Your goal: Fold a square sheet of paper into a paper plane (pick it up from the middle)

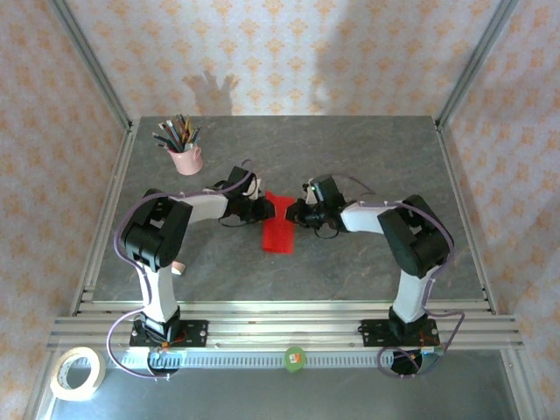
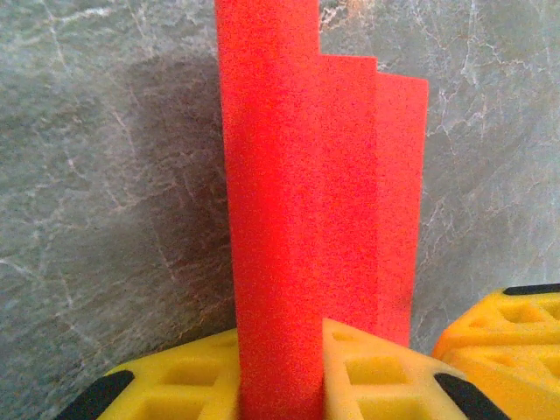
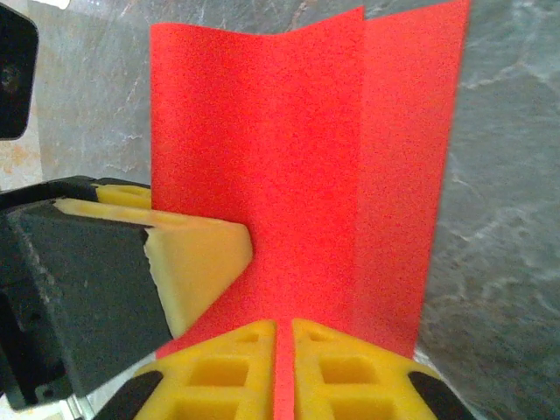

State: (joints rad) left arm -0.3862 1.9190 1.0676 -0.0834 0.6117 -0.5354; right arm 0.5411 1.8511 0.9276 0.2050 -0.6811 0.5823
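Observation:
The paper plane [image 1: 280,229] is bright red folded paper, held just above the grey table between my two grippers. My left gripper [image 1: 265,210] meets its left edge and my right gripper [image 1: 296,213] its right edge. In the left wrist view the creased paper [image 2: 306,192] rises in stepped layers from between the yellow fingers [image 2: 376,372], and the left gripper [image 2: 280,389] is partly open around a thick fold. In the right wrist view the right gripper [image 3: 283,367] is pinched shut on a thin edge of the paper [image 3: 297,157]. The left gripper's finger [image 3: 192,254] presses the sheet from the left.
A pink cup [image 1: 185,159] with pencils stands at the back left of the table. A roll of tape [image 1: 79,374] lies outside the front rail at the bottom left. Metal frame posts and patterned walls bound the table.

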